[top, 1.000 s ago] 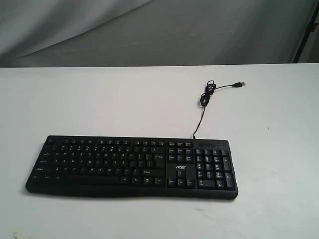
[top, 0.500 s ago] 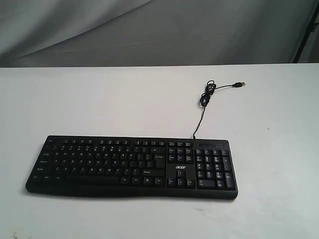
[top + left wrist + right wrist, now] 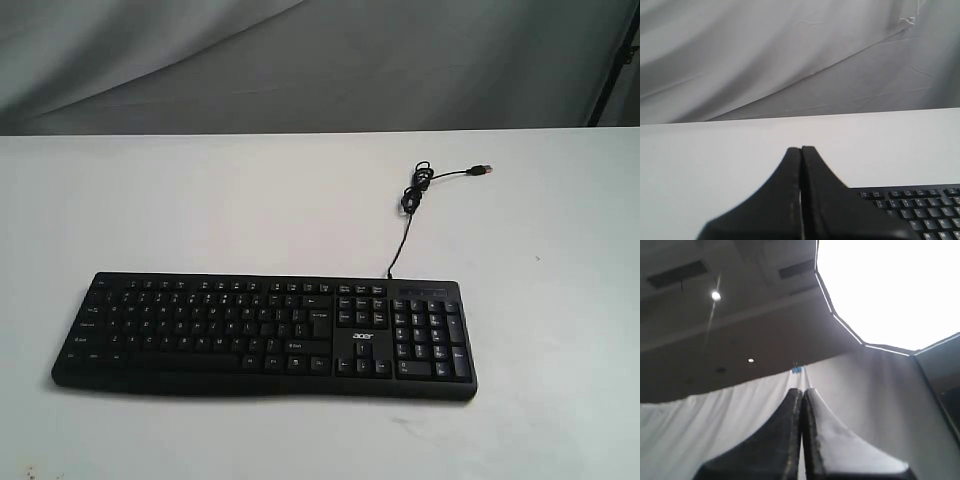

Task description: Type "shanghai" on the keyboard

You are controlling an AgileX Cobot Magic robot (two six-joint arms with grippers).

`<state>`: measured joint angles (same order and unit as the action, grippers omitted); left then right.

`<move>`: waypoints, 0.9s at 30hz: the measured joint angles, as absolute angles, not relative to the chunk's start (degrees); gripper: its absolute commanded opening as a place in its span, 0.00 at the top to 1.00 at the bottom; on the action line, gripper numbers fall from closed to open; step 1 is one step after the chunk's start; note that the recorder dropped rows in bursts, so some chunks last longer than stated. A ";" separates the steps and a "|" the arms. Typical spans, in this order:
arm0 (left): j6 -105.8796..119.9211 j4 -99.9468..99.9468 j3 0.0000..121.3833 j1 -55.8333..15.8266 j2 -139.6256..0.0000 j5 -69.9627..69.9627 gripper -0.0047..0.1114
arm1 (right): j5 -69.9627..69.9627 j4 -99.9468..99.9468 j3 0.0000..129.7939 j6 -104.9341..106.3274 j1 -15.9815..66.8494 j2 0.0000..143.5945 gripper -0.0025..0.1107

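A wide black keyboard (image 3: 265,335) with white legends and a small logo lies near the front of the white table (image 3: 200,200). Its thin black cable (image 3: 408,215) runs back to a loose coil, with the USB plug (image 3: 482,170) at the end. Neither arm shows in the exterior view. In the left wrist view my left gripper (image 3: 801,149) is shut and empty above the table, with a corner of the keyboard (image 3: 920,205) beside it. In the right wrist view my right gripper (image 3: 802,390) is shut and empty, pointing up at the curtain and ceiling.
A grey curtain (image 3: 300,60) hangs behind the table's far edge. A dark stand leg (image 3: 615,60) shows at the back right. Ceiling lights (image 3: 715,295) and a bright panel (image 3: 890,285) fill the right wrist view.
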<state>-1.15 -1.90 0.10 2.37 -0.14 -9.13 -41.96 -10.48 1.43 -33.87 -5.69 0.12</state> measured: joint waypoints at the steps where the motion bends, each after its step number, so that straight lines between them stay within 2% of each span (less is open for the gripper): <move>1: -1.15 -1.90 0.10 2.37 -0.14 -9.13 0.96 | -41.42 -10.17 3.05 -35.29 -5.69 0.12 0.98; 9: -1.15 -1.90 0.10 2.37 -0.14 -9.13 0.96 | -24.95 -22.25 27.67 -46.74 -5.69 15.75 0.98; 14: -1.15 -1.90 0.10 2.37 -0.14 -9.13 0.96 | -20.69 -42.05 41.51 -61.14 -5.69 32.79 0.98; 16: -1.15 -1.90 0.10 2.37 -0.14 -9.13 0.96 | -22.06 -63.82 46.40 -80.21 -5.69 42.53 0.98; 17: -1.15 -1.90 0.10 2.37 -0.14 -9.13 0.96 | -27.70 -78.99 49.64 -93.14 -5.69 48.59 0.98; 19: -1.15 -1.90 0.10 2.37 -0.14 -9.13 0.96 | -38.91 -92.45 54.38 -104.26 -5.36 56.37 0.98; 22: -1.15 -1.90 0.10 2.37 -0.14 -9.13 0.96 | -45.05 -98.66 58.83 -109.23 -5.36 66.41 0.98; 27: -1.15 -1.90 0.10 2.37 -0.14 -9.13 0.96 | -39.46 -100.00 59.16 -107.72 -5.36 70.81 0.98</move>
